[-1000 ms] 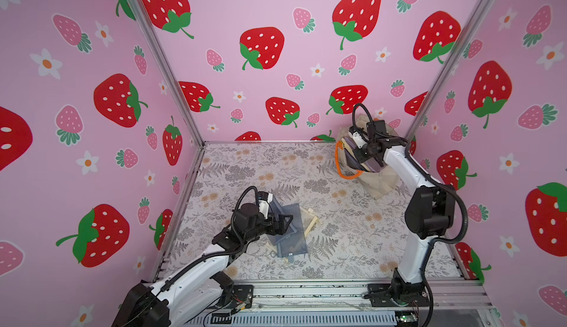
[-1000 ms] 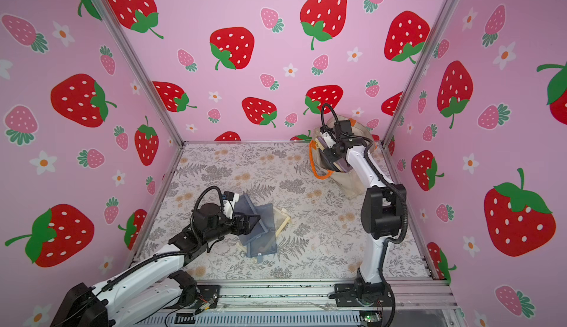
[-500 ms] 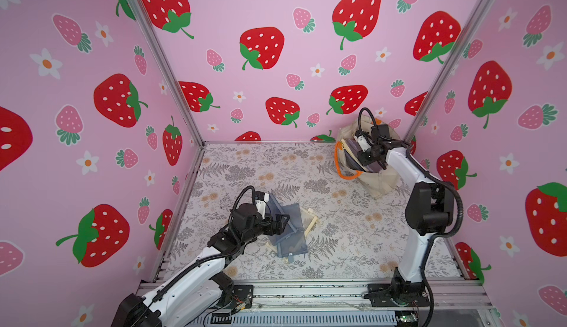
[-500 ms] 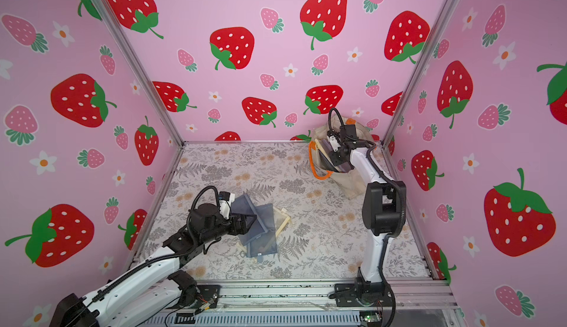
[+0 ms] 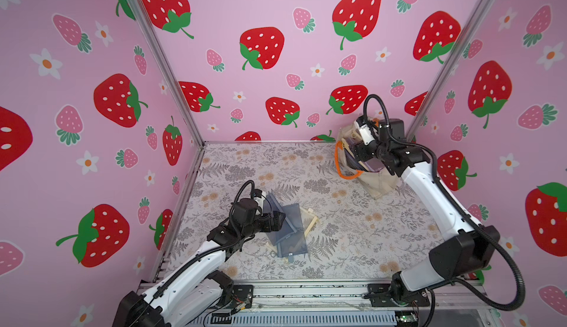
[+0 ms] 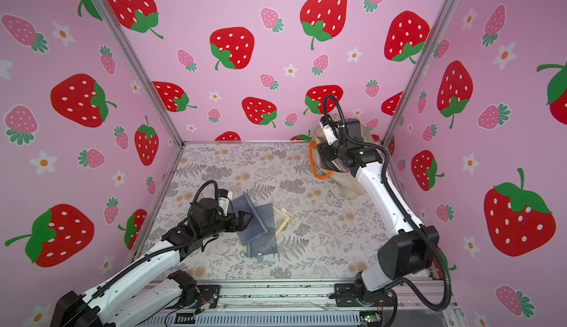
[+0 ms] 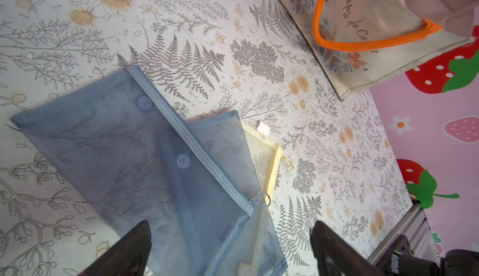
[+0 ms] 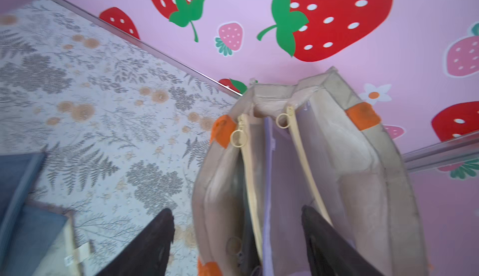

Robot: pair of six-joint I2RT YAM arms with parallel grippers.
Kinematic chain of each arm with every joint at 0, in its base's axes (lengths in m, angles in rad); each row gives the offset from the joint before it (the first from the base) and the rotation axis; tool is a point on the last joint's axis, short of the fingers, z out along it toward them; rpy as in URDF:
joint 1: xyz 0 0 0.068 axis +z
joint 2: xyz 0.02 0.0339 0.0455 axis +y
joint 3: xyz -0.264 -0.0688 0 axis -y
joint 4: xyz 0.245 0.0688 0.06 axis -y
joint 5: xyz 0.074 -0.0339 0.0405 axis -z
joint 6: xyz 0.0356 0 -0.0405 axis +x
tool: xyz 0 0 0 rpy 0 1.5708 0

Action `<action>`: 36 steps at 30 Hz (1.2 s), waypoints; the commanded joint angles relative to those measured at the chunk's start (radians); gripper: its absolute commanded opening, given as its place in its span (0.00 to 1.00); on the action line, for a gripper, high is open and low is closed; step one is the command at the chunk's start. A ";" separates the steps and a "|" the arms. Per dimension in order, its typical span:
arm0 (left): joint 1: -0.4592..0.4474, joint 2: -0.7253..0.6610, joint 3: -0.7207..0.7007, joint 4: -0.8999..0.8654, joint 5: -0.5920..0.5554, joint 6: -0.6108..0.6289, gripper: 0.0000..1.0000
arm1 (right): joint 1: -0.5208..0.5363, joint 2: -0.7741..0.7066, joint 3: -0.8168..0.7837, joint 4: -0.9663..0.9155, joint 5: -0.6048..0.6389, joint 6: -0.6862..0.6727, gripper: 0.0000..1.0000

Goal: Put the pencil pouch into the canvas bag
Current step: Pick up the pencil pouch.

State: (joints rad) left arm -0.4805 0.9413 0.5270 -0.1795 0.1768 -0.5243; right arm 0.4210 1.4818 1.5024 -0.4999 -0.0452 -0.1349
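Observation:
The cream canvas bag [image 5: 380, 184] [image 6: 349, 187] [image 8: 363, 173] with orange handles stands at the back right, mouth open. Inside it stand a lilac pencil pouch [image 8: 282, 184] and cream-zipped pouches [image 8: 248, 173]. My right gripper [image 5: 352, 154] [image 8: 237, 210] is open at the bag's mouth, both fingers raised above the bag. More blue mesh pouches [image 5: 291, 221] [image 7: 103, 145] lie overlapped on the mat at mid-left. My left gripper [image 5: 280, 218] [image 7: 230, 224] hangs open just over their edge, holding nothing.
A cream-trimmed mesh pouch [image 7: 264, 155] [image 5: 308, 221] pokes out from under the blue ones. The floral mat [image 5: 337, 233] is fenced by pink strawberry walls, with a metal rail [image 5: 306, 291] along the front. The bag's orange handle [image 7: 363, 44] droops toward the middle.
The right gripper's jaws have gone from shut to wide apart at the bag's mouth, letting go of what they held there. The left arm has barely shifted over the blue pouches.

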 commanded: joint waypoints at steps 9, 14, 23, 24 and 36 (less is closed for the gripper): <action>0.078 0.156 -0.017 0.069 0.066 -0.061 0.82 | 0.251 0.052 -0.489 0.320 -0.288 0.356 0.77; 0.105 0.151 -0.041 0.051 0.013 -0.104 0.73 | 0.336 0.189 -0.418 0.397 -0.358 0.392 0.75; 0.141 0.127 -0.157 0.140 0.018 -0.169 0.74 | 0.409 0.460 -0.228 0.433 -0.474 0.433 0.73; 0.140 0.139 -0.162 0.158 0.023 -0.173 0.74 | 0.413 0.474 -0.226 0.445 -0.487 0.441 0.73; 0.149 0.291 -0.169 0.380 0.059 -0.204 0.72 | 0.443 0.573 -0.238 0.504 -0.560 0.483 0.68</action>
State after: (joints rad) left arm -0.3401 1.2064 0.3641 0.1120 0.2207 -0.7017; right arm 0.8471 2.0369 1.2686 -0.0299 -0.5690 0.3229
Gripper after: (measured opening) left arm 0.726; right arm 0.681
